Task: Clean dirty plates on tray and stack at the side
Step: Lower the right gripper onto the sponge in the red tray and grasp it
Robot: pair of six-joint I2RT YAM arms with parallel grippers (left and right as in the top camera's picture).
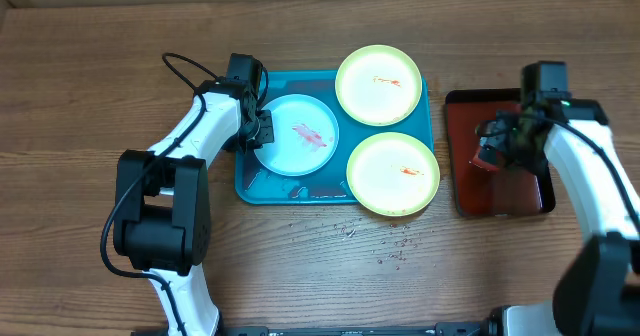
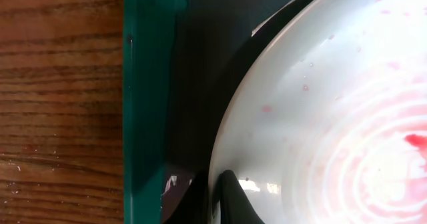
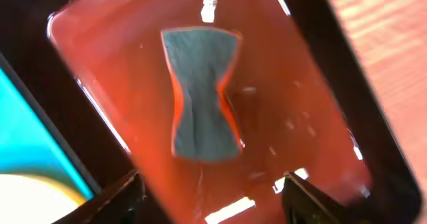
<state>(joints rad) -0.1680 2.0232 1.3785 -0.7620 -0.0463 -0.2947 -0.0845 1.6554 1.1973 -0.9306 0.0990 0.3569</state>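
The teal tray (image 1: 268, 186) holds a pale blue plate (image 1: 300, 136) with a red smear on its left side. Two yellow-green plates (image 1: 378, 84) (image 1: 392, 173) with small red smears sit on its right side. My left gripper (image 1: 258, 128) is at the blue plate's left rim. In the left wrist view its fingers (image 2: 215, 197) are closed on the rim of that plate (image 2: 320, 104), inside the tray wall (image 2: 143, 84). My right gripper (image 1: 492, 146) hangs open over the dark red tray (image 1: 520, 191). Its fingers (image 3: 213, 184) are just short of a grey and orange sponge (image 3: 203, 94).
The dark red tray (image 3: 280, 104) stands right of the teal tray, with the teal tray's edge (image 3: 27, 131) showing at the left of the right wrist view. Small crumbs (image 1: 390, 246) lie on the wooden table in front of the teal tray.
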